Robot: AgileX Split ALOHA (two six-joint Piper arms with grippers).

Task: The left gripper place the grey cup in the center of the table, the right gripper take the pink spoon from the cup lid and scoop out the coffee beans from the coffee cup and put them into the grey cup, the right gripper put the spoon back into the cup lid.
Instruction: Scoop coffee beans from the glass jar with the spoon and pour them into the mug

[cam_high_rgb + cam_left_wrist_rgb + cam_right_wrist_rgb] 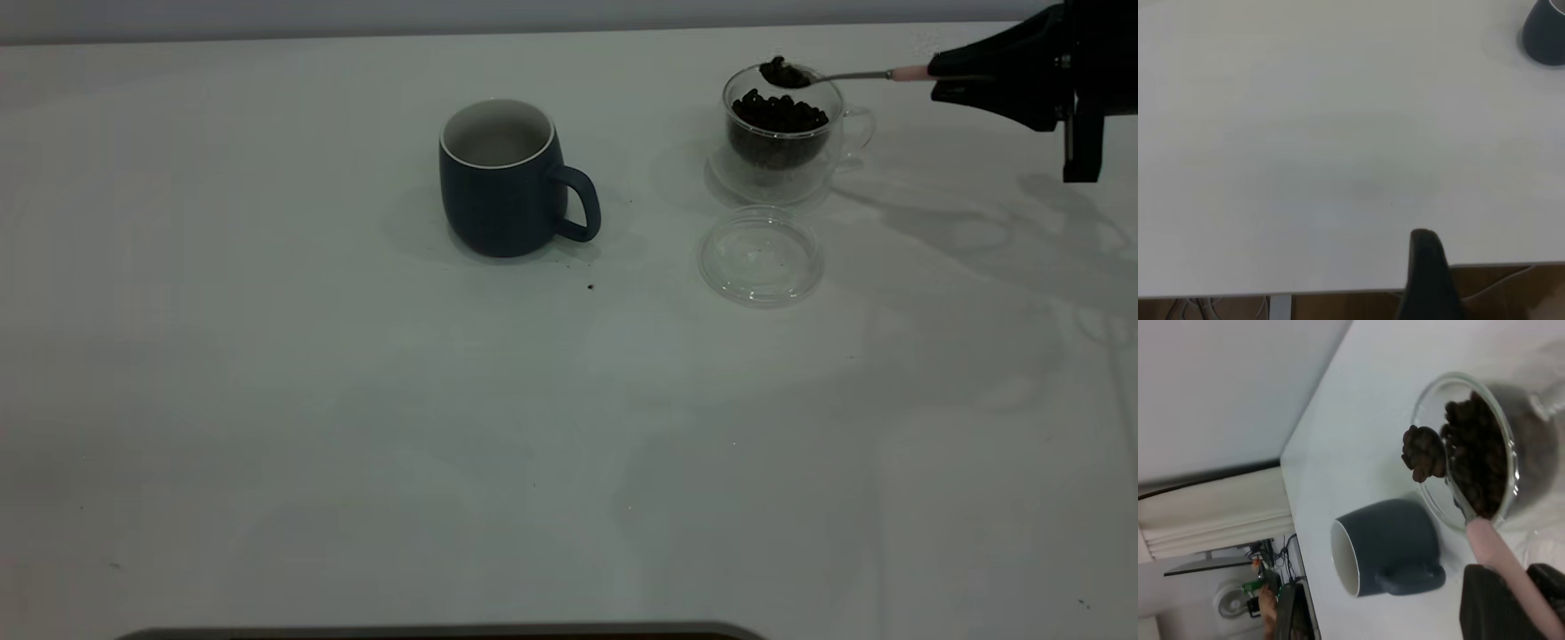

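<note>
Pink spoon (836,76), handle end hidden in right gripper's (933,71) clamped fingers, carries beans (782,71).

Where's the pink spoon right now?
In the exterior view, far right: the pink spoon, held by the right gripper, is loaded above the coffee cup rim.

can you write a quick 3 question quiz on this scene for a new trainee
1. True or false: the pink spoon held by the right gripper carries coffee beans in its bowl.
2. Where is the loaded spoon bowl? A) over the grey cup B) above the coffee cup C) resting on the cup lid
3. Fill in: the cup lid lies on the table with ____ on it.

Key: 1. true 2. B 3. nothing
</note>
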